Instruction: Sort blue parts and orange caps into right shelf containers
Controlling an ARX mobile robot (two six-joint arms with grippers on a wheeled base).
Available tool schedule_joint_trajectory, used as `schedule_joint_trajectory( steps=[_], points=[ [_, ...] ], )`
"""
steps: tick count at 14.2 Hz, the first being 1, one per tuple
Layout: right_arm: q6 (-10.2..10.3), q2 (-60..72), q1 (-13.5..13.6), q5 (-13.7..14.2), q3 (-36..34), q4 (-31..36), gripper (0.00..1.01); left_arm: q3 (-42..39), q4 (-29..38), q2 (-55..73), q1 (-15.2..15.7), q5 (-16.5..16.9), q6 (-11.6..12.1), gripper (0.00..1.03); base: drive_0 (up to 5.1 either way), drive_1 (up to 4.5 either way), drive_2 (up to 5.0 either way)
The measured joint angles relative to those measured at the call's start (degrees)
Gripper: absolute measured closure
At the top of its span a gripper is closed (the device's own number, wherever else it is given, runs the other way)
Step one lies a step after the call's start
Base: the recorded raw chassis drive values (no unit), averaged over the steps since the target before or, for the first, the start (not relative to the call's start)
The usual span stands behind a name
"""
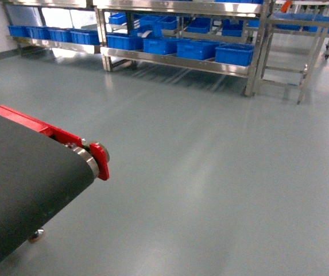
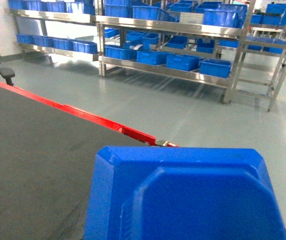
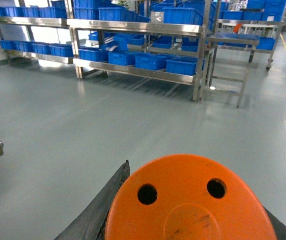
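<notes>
A blue part [image 2: 182, 195] with chamfered corners fills the bottom of the left wrist view, hanging over the conveyor's edge. My left gripper is shut on it, and the part hides the fingers. An orange cap [image 3: 190, 200] with two round holes fills the bottom of the right wrist view. My right gripper [image 3: 190, 222] is shut on it, a dark finger [image 3: 100, 207] showing on its left. The right shelf containers [image 1: 233, 54], bright-blue crates, stand far ahead on a steel shelf [image 1: 175, 61]; both wrist views show these containers [image 2: 215, 68] [image 3: 184, 65]. Neither gripper appears in the head view.
A black conveyor belt [image 1: 20, 172] with a red frame end [image 1: 100, 158] lies at the lower left. Grey floor stretches to the shelves. A steel trolley [image 1: 299, 54] stands right of the shelf. More blue crates [image 1: 55, 35] line a left shelf.
</notes>
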Motion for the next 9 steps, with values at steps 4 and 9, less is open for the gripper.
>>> schedule_joint_trajectory(
  steps=[4, 9],
  points=[
    [0.0, 0.0, 0.0, 0.0, 0.0, 0.0, 0.58, -0.02, 0.0, 0.0, 0.0, 0.0, 0.0, 0.61, -1.6, -1.58, -1.6],
    [0.0, 0.0, 0.0, 0.0, 0.0, 0.0, 0.58, 0.0, 0.0, 0.0, 0.0, 0.0, 0.0, 0.61, -1.6, -1.57, -1.6]
  ],
)
